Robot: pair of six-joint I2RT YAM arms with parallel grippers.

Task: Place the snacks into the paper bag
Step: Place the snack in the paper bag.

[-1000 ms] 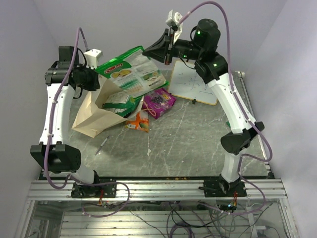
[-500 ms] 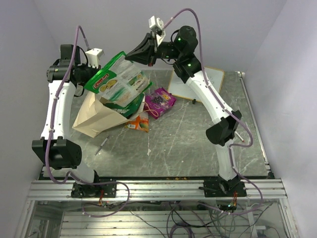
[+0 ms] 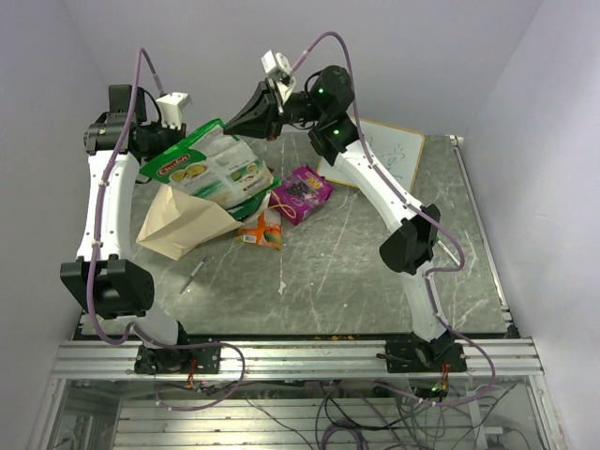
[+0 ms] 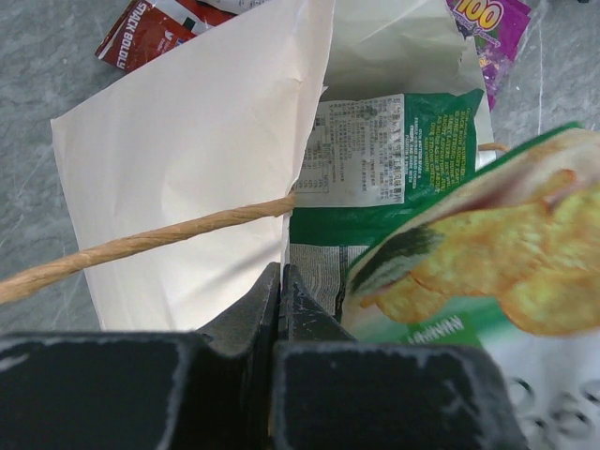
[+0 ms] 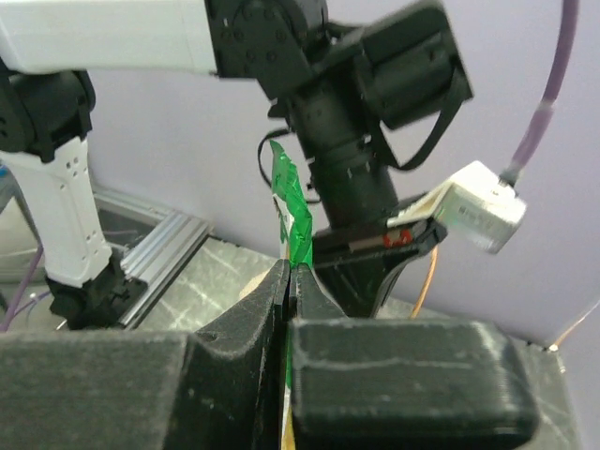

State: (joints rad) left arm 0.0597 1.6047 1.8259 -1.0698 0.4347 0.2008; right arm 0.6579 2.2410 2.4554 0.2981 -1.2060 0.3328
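Observation:
The cream paper bag [image 3: 176, 223] lies on its side at the left, its mouth facing the back right. My left gripper [image 4: 281, 277] is shut on the bag's rim, next to the cord handle [image 4: 141, 246]. My right gripper [image 3: 232, 128] is shut on the top edge of a large green-and-white snack packet [image 3: 202, 167], which hangs tilted over the bag's mouth. That packet's green edge [image 5: 296, 211] shows between the right fingers. A green packet [image 4: 394, 159] lies inside the bag. Purple [image 3: 302, 191] and orange [image 3: 262, 231] packets lie on the table beside it.
A framed whiteboard [image 3: 384, 155] leans at the back right. A thin pen [image 3: 194, 274] lies in front of the bag. A red packet [image 4: 150, 33] shows past the bag in the left wrist view. The two wrists are close together above the bag.
My right gripper has swung left and slightly down, carrying the large green-and-white packet a little further left over the bag. The left gripper has kept its hold on the rim.

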